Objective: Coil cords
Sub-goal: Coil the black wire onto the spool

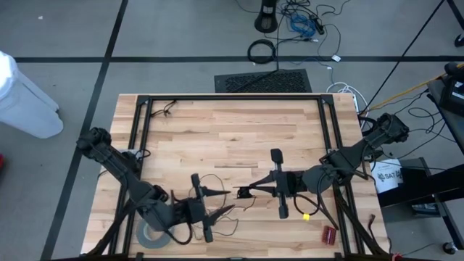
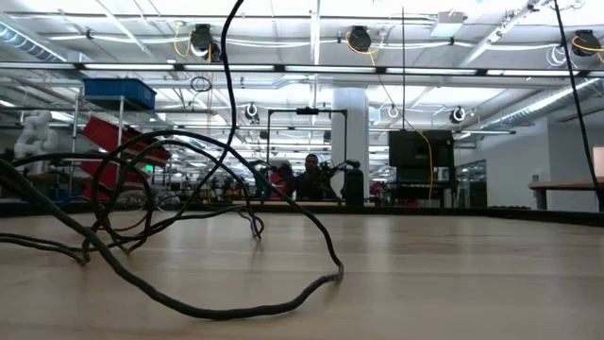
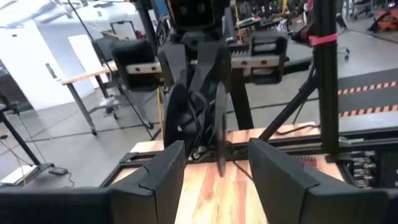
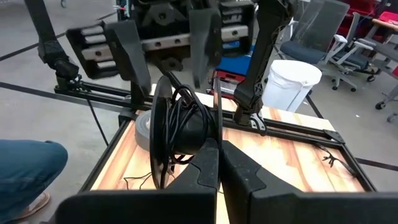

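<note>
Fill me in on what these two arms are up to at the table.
They are coiling a thin dark wire onto a small black spool. The right end effector is shut on the spool, holding it on edge above the wooden table, with some wire already wound on. The left end effector faces it with its fingers apart, holding nothing. Most of the wire lies loose in loops on the table. A grey tape roll sits near the left arm.

The disc [image 4: 186, 127] sits between the left gripper [image 1: 226, 210] and right gripper [image 1: 243, 193], tape roll [image 1: 148, 235] behind the left arm.
</note>
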Motion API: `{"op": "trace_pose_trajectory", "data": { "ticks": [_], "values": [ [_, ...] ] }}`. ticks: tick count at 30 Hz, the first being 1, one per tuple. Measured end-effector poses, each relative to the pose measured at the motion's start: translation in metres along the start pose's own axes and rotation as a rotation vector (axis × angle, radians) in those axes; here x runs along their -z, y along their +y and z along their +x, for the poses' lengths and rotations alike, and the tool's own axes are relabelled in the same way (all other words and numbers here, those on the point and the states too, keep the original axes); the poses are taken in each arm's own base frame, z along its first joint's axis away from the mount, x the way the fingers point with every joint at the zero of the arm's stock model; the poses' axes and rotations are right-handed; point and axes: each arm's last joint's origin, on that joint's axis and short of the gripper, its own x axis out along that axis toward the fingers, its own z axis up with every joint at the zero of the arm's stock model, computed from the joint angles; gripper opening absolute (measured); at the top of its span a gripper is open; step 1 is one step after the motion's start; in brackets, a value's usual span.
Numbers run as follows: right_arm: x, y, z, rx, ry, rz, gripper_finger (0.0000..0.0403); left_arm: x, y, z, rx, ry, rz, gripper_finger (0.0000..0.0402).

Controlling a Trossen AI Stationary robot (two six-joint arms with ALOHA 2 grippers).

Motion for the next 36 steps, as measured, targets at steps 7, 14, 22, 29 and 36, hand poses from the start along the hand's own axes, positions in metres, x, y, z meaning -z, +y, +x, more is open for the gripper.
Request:
{"op": "trace_pose_trajectory", "data": {
  "ticks": [7, 14, 22, 29, 36],
  "values": [
    [-0.001, 0.0, 0.0, 0.0, -0.008, -0.001, 0.0, 0.003, 0.002, 0.008, 0.113, -0.008, -0.035, 0.0185],
    [-0.001, 0.0, 0.0, 0.001, -0.012, -0.005, 0.0, 0.006, 0.006, 0.016, 0.091, 0.005, -0.042, 0.0157],
    [-0.003, 0.0, 0.0, 0.004, -0.031, -0.004, 0.0, 0.007, 0.008, 0.018, 0.082, 0.01, -0.041, 0.0028],
    [-0.003, 0.003, -0.001, -0.004, -0.032, 0.004, 0.0002, 0.007, 0.008, 0.018, 0.068, 0.012, -0.023, 0.0006],
    [-0.002, 0.014, -0.007, -0.04, -0.026, -0.013, 0.0037, -0.002, 0.017, 0.004, 0.118, 0.023, -0.1, 0.0003]
  ]
}}
